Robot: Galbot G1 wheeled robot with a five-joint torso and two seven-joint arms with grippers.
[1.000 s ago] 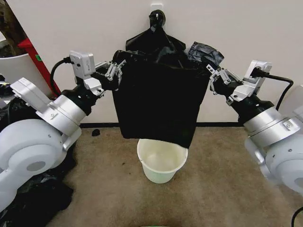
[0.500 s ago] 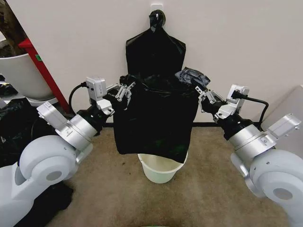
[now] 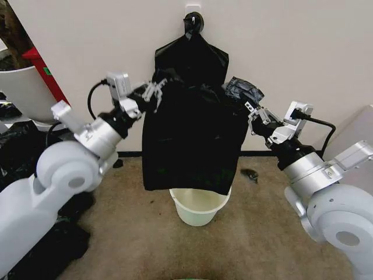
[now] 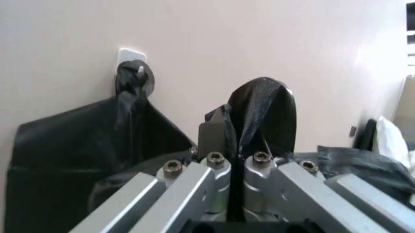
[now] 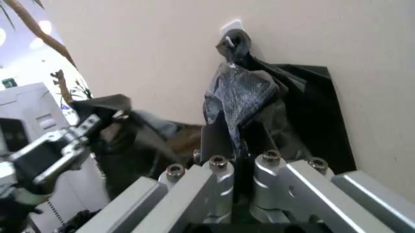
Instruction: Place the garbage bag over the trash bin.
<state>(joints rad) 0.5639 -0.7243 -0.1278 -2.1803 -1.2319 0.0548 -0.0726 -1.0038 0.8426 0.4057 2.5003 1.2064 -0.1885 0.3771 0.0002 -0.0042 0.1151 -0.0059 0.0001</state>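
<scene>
Now you have the garbage bag [image 3: 192, 140] hanging stretched just above the trash bin [image 3: 199, 207], the left gripper [image 3: 152, 92] and right gripper [image 3: 255, 118] each clamped on a top corner. It looks thin, limp and slippery, so grip the mouth edge.
</scene>
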